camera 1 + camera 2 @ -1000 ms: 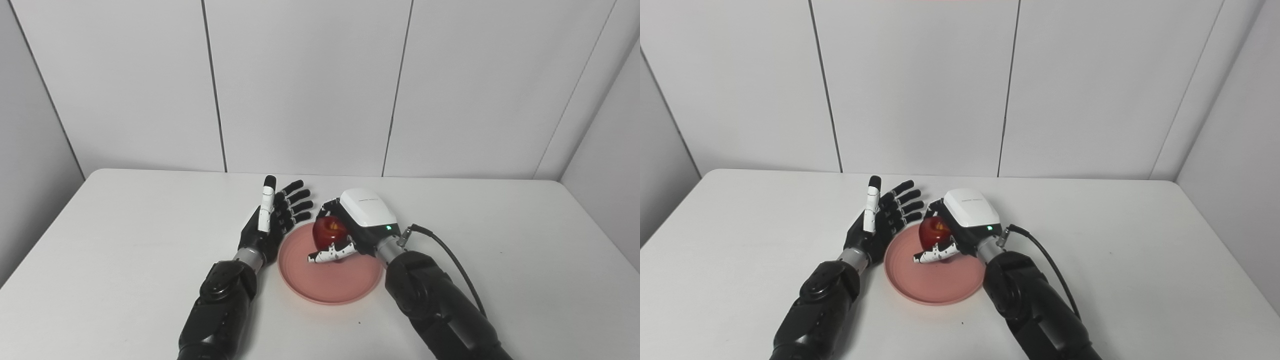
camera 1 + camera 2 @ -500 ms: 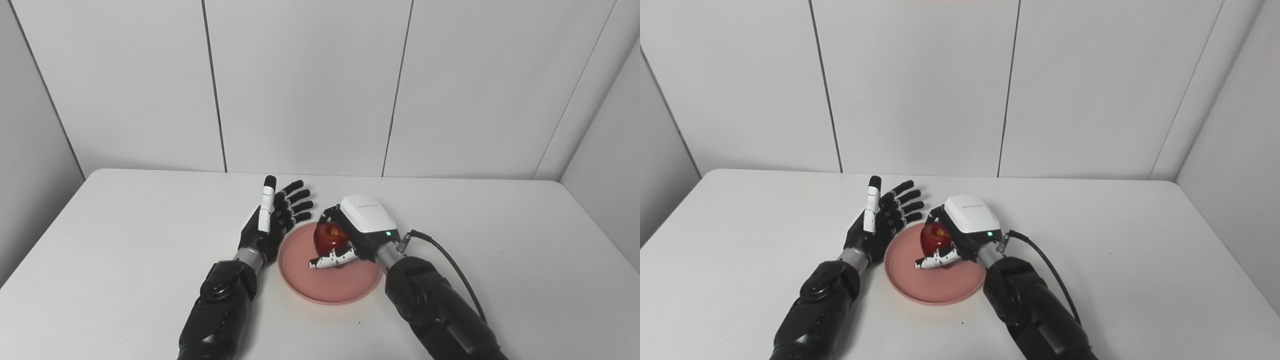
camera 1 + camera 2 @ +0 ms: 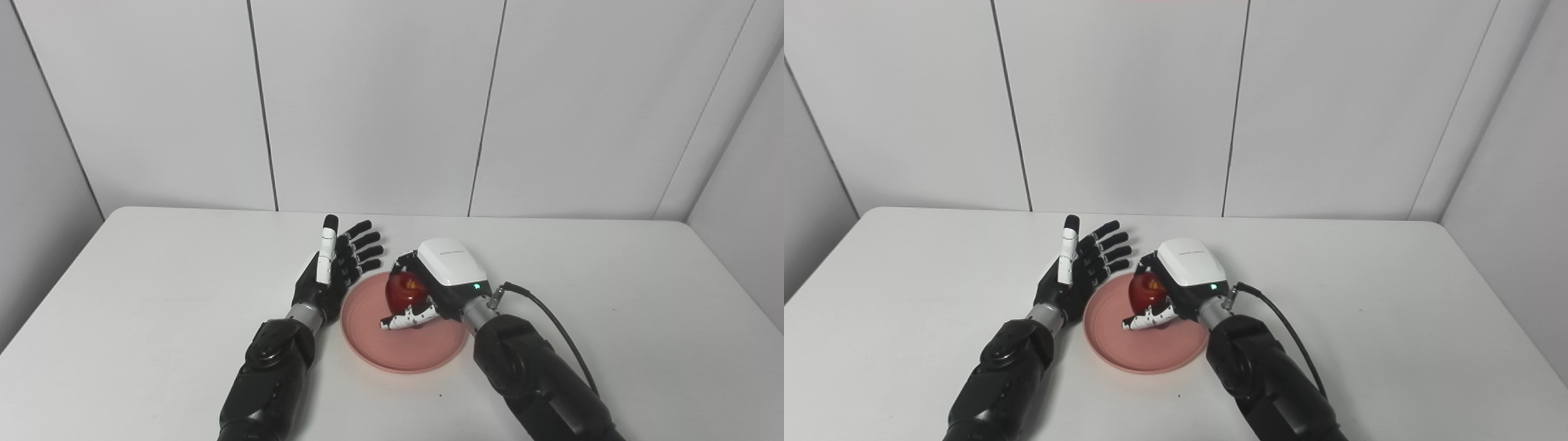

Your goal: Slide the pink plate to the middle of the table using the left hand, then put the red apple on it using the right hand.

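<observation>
Pink plate (image 3: 401, 343) mid-surface (image 3: 153, 294), open room all round. My right hand (image 3: 438, 285) wraps fingers around red apple (image 3: 403, 290) low over plate; contact unclear. Left hand (image 3: 334, 272) splayed, empty, beside plate's left rim.

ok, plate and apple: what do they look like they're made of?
Pink plate: looks like matte plastic, possibly melamine; uniform colour, soft dull sheen, faint concentric rings, thin raised rim. Ceramic can't be ruled out.
Red apple, held in the right hand: glossy smooth skin with a yellowish patch near the top. Real fruit or plastic replica, the views don't settle it.
</observation>
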`<action>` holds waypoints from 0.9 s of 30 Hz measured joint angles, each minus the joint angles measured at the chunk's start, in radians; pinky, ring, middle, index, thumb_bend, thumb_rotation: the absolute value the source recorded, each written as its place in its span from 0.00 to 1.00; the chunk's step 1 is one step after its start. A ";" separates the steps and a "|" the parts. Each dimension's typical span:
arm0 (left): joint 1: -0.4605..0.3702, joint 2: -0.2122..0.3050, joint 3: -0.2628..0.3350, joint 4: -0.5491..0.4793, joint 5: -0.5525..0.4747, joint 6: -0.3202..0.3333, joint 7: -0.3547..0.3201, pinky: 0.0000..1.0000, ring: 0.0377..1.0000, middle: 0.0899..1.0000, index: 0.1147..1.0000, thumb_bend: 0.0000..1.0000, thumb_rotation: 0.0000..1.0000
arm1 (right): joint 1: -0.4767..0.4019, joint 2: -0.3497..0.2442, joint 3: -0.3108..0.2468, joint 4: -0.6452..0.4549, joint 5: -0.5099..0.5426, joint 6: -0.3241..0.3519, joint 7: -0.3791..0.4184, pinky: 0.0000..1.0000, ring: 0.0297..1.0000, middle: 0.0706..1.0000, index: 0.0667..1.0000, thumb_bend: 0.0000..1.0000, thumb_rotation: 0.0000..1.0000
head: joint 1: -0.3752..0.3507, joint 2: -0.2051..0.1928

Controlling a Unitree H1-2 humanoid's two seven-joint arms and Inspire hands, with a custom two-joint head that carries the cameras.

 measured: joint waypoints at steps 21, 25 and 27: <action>0.000 0.000 0.004 0.000 -0.003 0.000 0.000 0.81 0.82 0.81 0.78 0.90 1.00 | 0.000 -0.006 -0.029 -0.040 -0.029 0.013 0.116 0.34 0.47 0.60 0.74 1.00 0.98 | 0.000 -0.002; 0.000 0.000 0.004 0.000 -0.003 0.001 0.000 0.83 0.85 0.83 0.80 0.91 1.00 | 0.000 -0.006 -0.034 -0.041 -0.028 0.013 0.116 0.35 0.48 0.63 0.75 1.00 1.00 | -0.002 -0.002; -0.001 0.000 0.004 0.002 -0.003 0.001 0.000 0.84 0.86 0.83 0.80 0.92 1.00 | 0.000 -0.007 -0.034 -0.041 -0.029 0.013 0.116 0.35 0.49 0.64 0.75 1.00 1.00 | -0.002 -0.003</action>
